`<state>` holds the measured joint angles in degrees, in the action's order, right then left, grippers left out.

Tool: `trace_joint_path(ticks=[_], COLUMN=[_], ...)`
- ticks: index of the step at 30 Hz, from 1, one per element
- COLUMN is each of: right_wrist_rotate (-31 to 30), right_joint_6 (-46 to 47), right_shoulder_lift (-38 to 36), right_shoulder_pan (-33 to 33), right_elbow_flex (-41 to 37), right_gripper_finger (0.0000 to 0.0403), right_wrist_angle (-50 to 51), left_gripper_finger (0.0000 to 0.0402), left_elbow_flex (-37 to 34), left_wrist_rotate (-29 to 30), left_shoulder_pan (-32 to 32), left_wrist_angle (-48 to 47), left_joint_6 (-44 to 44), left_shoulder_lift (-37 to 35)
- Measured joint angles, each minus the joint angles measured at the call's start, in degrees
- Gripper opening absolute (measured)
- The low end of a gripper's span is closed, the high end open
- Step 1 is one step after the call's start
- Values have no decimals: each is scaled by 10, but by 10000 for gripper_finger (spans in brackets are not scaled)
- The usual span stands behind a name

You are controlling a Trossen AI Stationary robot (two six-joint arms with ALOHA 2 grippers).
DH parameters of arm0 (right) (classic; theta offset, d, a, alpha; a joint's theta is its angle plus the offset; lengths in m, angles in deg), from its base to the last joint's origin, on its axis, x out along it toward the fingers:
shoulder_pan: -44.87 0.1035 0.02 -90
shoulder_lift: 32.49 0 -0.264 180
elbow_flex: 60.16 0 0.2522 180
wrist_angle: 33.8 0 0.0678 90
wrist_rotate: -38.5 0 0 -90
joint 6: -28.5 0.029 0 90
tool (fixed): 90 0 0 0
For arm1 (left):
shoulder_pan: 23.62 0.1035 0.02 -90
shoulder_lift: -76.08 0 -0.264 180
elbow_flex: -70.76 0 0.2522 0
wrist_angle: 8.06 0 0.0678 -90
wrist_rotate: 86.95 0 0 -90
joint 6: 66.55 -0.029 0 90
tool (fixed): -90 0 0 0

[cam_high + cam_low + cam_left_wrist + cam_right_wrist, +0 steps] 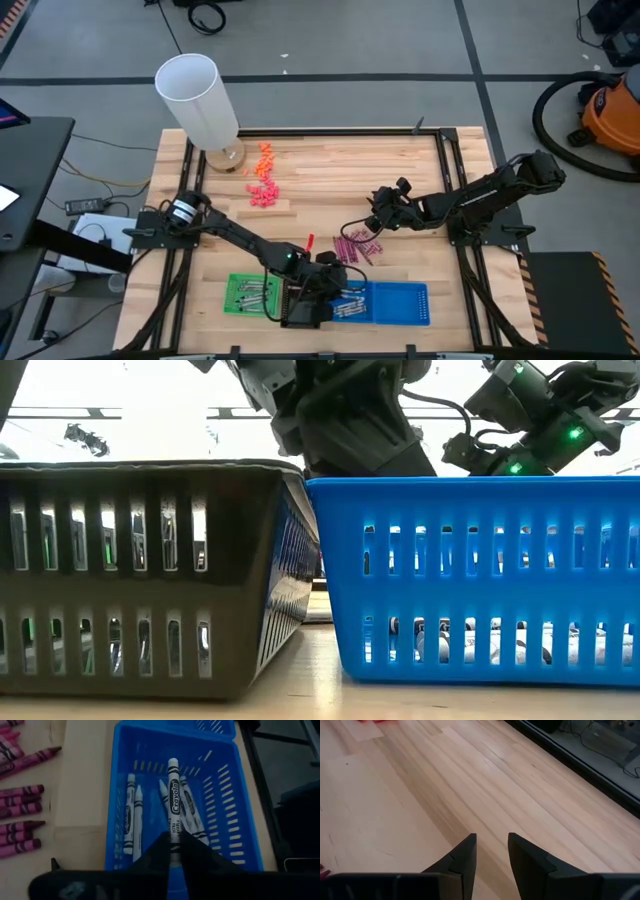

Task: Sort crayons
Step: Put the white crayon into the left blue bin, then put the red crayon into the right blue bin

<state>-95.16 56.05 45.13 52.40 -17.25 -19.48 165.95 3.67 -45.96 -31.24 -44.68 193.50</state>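
My left gripper (173, 840) is over a blue tray (215, 795) at the table's near edge, shut on a grey-white crayon (173, 790). Several more grey-white crayons (131, 815) lie on the tray's floor. Magenta crayons (20, 810) lie in a loose group on the wood beside the tray (357, 247). One red crayon (310, 241) lies apart from them. A green tray (250, 293) stands left of the blue ones. My right gripper (492, 845) hangs open over bare wood right of centre (378, 218). My left gripper pinches the crayon's back end (173, 832) between its two fingertips. The fingers slant down from the table's left side. The crayon runs on in line with them, its tip (173, 762) forward over the crayons in the tray. Whether the tip rests on them I cannot tell.
A tall white cup (197, 100) stands at the far left corner. Small orange lumps (263, 160) and pink lumps (263, 193) lie near it. Green, black and blue trays stand along the near edge (470, 580). Bare wood spreads around the table's middle and far right.
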Motion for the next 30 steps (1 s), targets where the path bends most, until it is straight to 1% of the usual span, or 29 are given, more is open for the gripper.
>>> trace_joint_path(ticks=[7,10,18,20,25,30], right_wrist_rotate=[3,3,6,7,14,16], right_joint_6=[0,0,0,0,-1,-3], right_shoulder_lift=[0,0,0,0,0,0], right_shoulder_pan=[0,0,0,0,0,0], right_elbow_flex=[0,0,0,0,0,0], right_gripper_finger=[122,122,122,122,122,122], right_wrist_angle=[0,0,0,-1,-6,-8], left_gripper_finger=[107,127,134,134,134,134], left_elbow_flex=[0,0,0,0,0,0], left_wrist_rotate=[0,0,11,14,36,39], left_shoulder_pan=[0,0,17,26,53,86], left_wrist_angle=[-5,-8,-36,-40,-71,-105], left_joint_6=[0,-3,-30,-58,-175,-263], left_shoulder_lift=[1,-5,-38,-42,-43,-43])
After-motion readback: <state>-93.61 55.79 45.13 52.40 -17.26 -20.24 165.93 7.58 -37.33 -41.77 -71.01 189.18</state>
